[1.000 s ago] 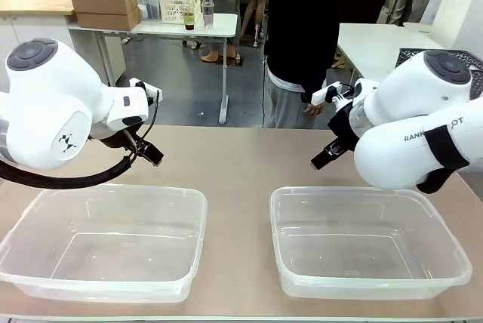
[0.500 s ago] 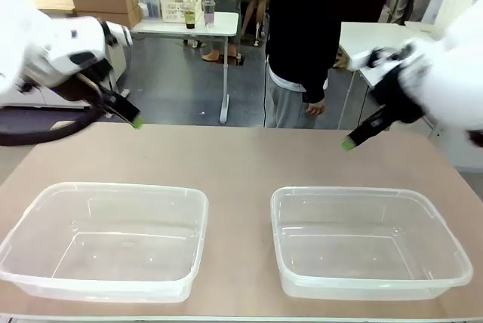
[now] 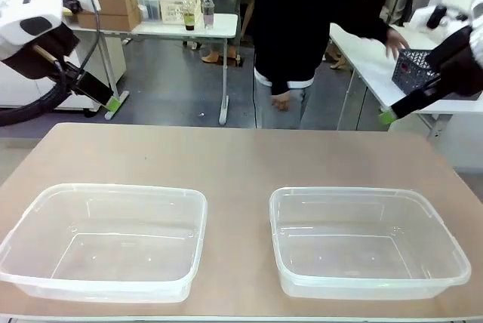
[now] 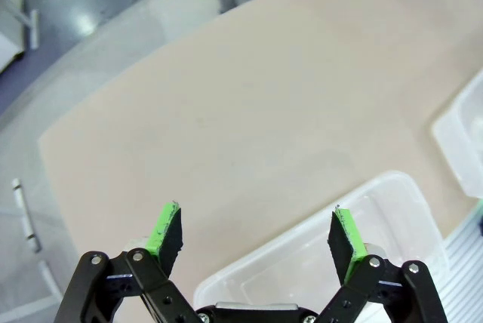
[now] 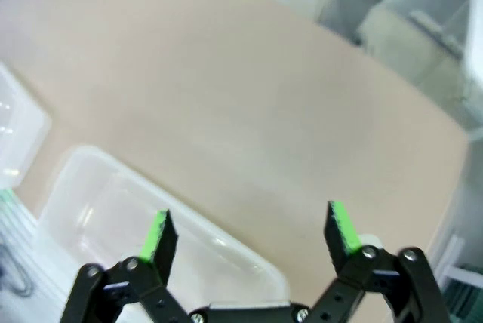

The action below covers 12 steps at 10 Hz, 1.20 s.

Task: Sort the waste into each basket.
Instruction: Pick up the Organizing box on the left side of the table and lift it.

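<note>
I'm looking at the desk [image 3: 241, 155] carrying both baskets, the left basket [image 3: 124, 188] and the right basket [image 3: 343, 190] side by side, each sitting empty, so I'm judging the sorting as not yet begun. My left claw [image 4: 256, 226] and right claw [image 5: 249, 226] are hovering wide open, gripping nothing.

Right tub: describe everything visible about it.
The right tub is a clear, see-through plastic rectangle with rounded corners and a rolled rim. It looks empty, sits upright and flat on the tan table near its front edge, apart from the left tub. Nothing else touches it.
</note>
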{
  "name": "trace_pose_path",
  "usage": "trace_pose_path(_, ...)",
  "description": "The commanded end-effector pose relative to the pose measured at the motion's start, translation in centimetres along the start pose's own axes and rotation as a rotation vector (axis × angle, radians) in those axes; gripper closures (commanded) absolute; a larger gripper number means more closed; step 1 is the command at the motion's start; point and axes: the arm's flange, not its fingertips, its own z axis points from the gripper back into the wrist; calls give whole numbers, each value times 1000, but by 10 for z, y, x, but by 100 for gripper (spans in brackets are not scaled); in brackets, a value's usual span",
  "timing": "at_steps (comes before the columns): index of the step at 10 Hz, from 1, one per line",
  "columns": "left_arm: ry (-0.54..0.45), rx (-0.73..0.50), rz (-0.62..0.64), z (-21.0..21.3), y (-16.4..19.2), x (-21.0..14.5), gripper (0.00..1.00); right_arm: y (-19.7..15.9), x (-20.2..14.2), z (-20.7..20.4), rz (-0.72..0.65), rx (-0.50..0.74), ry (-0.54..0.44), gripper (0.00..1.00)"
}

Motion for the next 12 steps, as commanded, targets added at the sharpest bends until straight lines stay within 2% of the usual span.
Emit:
trace_pose_path(1,-69,-378,111,28,33,-18,0,-34,-12,11,-340,490,-182,0)
trace_pose_path(2,-110,-710,197,37,66,-36,0,-54,-34,26,-574,732,-270,0)
trace_pose_path(3,-192,-885,317,37,92,-52,0,-75,-57,27,-755,873,-284,0)
trace_pose_path(4,-246,-982,395,32,107,-66,0,-98,-79,25,-931,941,-302,0)
trace_pose_path(5,-290,-1043,465,26,112,-73,0,-119,-101,29,-1054,951,-402,0)
trace_pose_path(6,-288,-1050,506,20,113,-75,0,-133,-115,31,-1143,926,-483,0)
trace_pose_path(7,-233,-915,596,12,115,-73,0,-138,-118,27,-1191,672,-479,0)
trace_pose_path(8,-326,-924,321,35,113,-87,0,-117,-112,35,-636,760,-254,0)
trace_pose_path(12,-326,-924,321,35,113,-87,0,-117,-112,35,-636,760,-254,0)
